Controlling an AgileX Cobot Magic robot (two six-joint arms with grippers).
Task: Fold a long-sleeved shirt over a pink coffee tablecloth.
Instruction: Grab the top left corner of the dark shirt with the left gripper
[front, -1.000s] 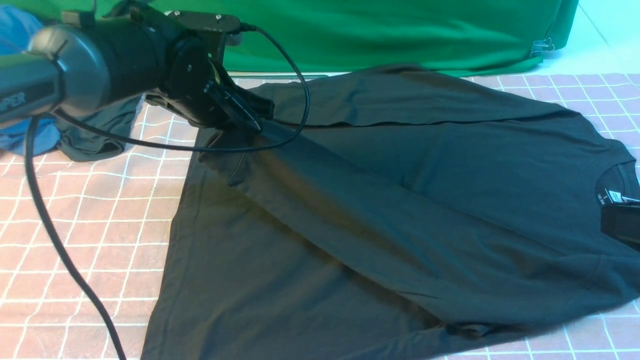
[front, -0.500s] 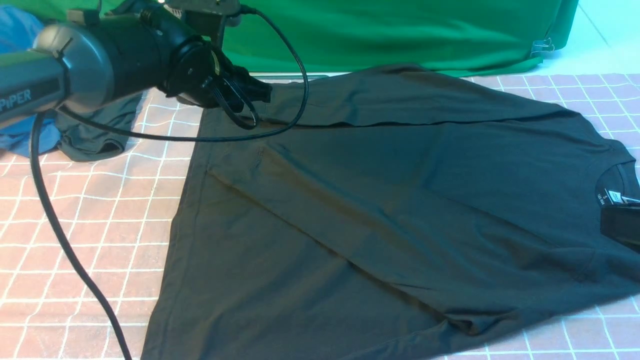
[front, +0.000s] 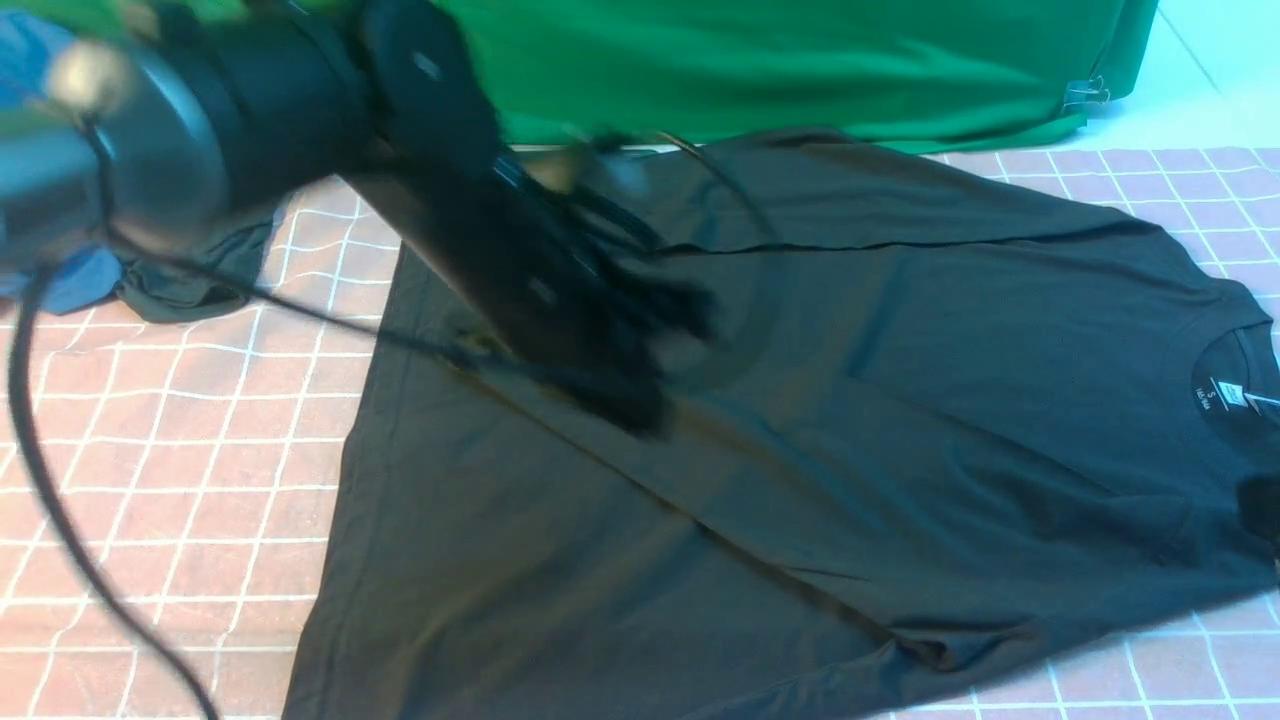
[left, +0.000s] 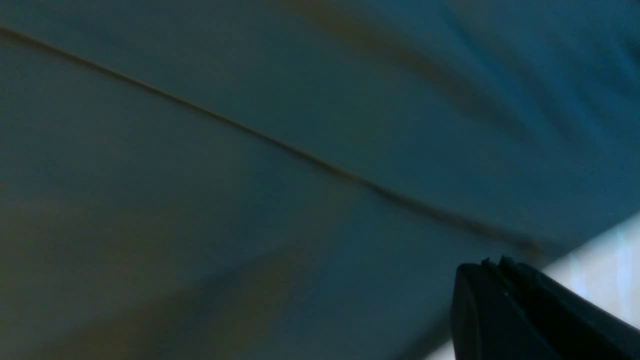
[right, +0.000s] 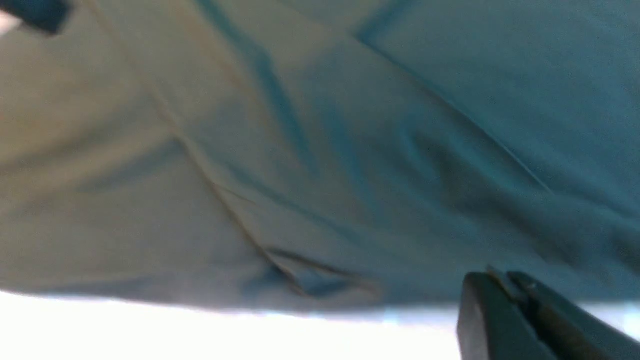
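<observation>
The black long-sleeved shirt (front: 850, 400) lies spread on the pink coffee tablecloth (front: 160, 450), its collar and white neck label (front: 1228, 393) at the right. One sleeve lies folded diagonally across the body. The chest print does not show. My left gripper (front: 640, 390), blurred by motion, hangs over the shirt's left-middle part. In the left wrist view the left gripper (left: 492, 262) is shut and holds nothing, with shirt fabric (left: 250, 150) below it. My right gripper (right: 500, 274) is shut and empty above the shirt (right: 350, 150). The front view shows it only as a dark blur (front: 1262, 505) below the collar.
Plain green fabric (front: 800, 60) runs along the back edge. A smaller dark garment (front: 190, 275) and a blue cloth (front: 60, 285) lie at the back left. The left arm's black cable (front: 60, 520) hangs over the left part of the tablecloth.
The left arm swung from the shirt's back-left corner toward its middle, and the sleeve now lies flat across the body. The right gripper dropped lower at the right edge.
</observation>
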